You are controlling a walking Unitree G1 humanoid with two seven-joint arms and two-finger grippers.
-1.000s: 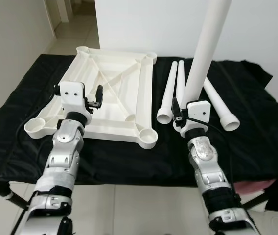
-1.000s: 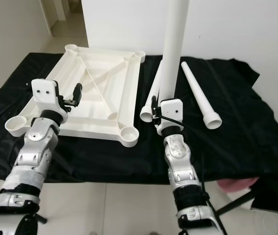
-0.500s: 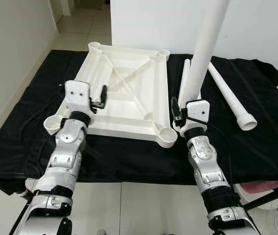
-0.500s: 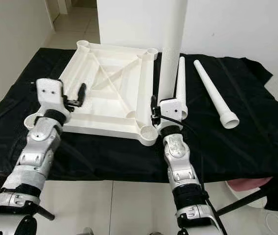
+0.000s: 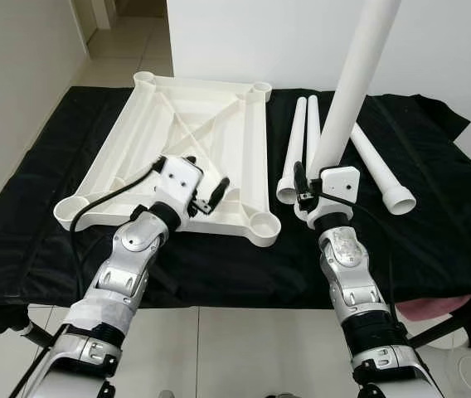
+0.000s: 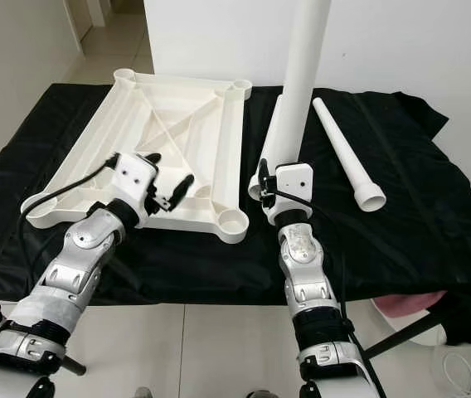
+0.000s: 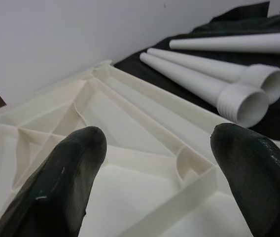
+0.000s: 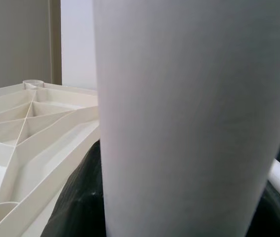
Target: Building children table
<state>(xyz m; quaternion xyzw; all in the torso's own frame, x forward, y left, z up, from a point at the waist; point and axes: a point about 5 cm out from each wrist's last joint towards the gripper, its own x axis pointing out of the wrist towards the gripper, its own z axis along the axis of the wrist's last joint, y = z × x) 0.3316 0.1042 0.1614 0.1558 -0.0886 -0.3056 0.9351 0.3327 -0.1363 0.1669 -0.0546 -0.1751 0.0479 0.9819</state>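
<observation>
Gripping the leg (image 5: pixel 347 91) low, right gripper (image 5: pixel 312 199) clamped — stiff, light, likely top-heavy; left gripper (image 5: pixel 212 193) spread, empty.

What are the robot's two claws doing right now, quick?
Left gripper: open, empty, fingers spread over the upturned white tabletop.
Right gripper: closed on a white table leg, holding it upright.
</observation>
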